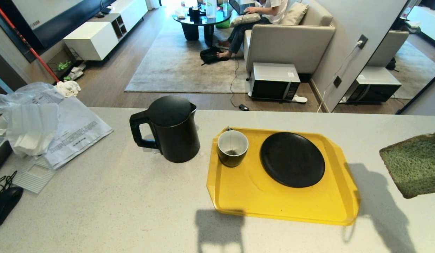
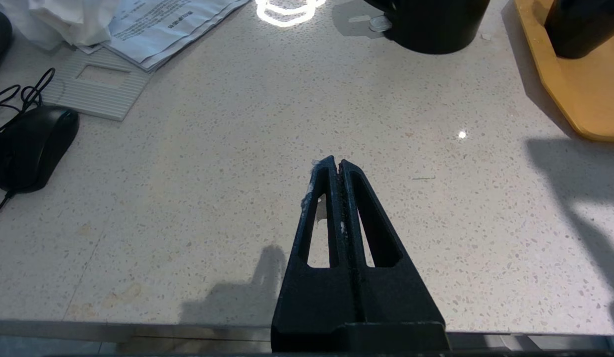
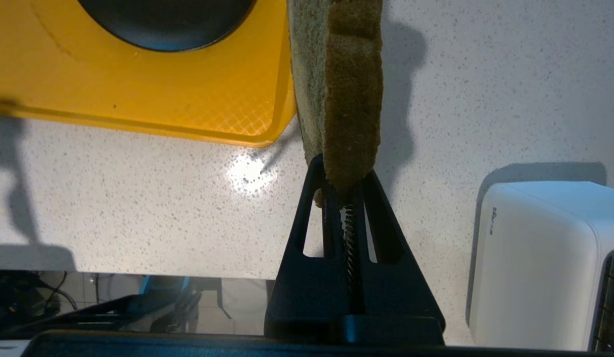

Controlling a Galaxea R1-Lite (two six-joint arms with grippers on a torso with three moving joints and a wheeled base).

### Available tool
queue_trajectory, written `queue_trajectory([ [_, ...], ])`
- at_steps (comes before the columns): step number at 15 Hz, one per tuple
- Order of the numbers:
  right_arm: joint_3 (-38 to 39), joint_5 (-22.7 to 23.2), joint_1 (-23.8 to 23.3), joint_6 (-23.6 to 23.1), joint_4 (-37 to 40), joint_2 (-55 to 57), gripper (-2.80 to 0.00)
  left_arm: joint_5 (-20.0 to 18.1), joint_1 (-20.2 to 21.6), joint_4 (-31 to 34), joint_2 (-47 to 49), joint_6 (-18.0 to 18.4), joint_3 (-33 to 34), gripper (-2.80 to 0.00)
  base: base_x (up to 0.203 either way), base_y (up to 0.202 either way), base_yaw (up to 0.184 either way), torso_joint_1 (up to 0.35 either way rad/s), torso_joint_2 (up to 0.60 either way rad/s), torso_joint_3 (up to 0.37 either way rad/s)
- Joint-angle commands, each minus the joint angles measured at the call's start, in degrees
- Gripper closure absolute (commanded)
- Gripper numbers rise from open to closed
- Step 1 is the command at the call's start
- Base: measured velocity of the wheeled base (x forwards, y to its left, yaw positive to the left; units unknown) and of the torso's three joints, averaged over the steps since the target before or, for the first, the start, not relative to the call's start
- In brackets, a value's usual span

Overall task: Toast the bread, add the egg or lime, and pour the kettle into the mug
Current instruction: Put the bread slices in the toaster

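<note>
1. Above the table's right edge, the bread point(image 1: 414, 164) hangs in the air, clear of the surface — the right claw point(image 3: 345, 186) is clamped on its lower crust, and the slice stands edge-on in the right wrist view.
2. Only its crust looks browned on the edge and a white toaster point(image 3: 545, 263) sits on the table close by, so I judge the toasting still to do; that cannot be proven from these views.
3. Just beside the bread, toward the table's middle, lies the yellow tray point(image 1: 238, 196). Its black plate point(image 1: 292, 159) is bare — the slice has yet to be toasted, which seems the step in hand.
4. The mug point(image 1: 232, 147) stands on the tray's far left corner, a tea-bag string inside; only a dark spot shows at its bottom, so pouring is probably left to do.
5. The kettle point(image 1: 171, 129) stands upright on the table just left of the tray, handle to the left, untouched.
6. No lime or egg is visible in any view; that step remains.
7. The left claw point(image 2: 337, 166) is pressed shut on nothing, over bare table near the front edge, idle.
</note>
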Motion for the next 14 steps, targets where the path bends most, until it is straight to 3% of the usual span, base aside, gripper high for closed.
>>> queue_trajectory([
  [1,2.4,0.0,0.0,-1.8,1.2,-6.5,0.00,0.0,0.0,0.0,0.0,0.0,0.0,0.00,0.000,0.000,0.000,0.000,0.00,0.000],
  [4,0.8,-1.5,-0.4,-2.5,8.1,-7.7,0.00,0.0,0.0,0.0,0.0,0.0,0.0,0.00,0.000,0.000,0.000,0.000,0.00,0.000],
  [14,-2.7,-1.7,-0.4,-1.6,11.2,-7.2,0.00,0.0,0.1,0.0,0.0,0.0,0.0,0.00,0.000,0.000,0.000,0.000,0.00,0.000],
])
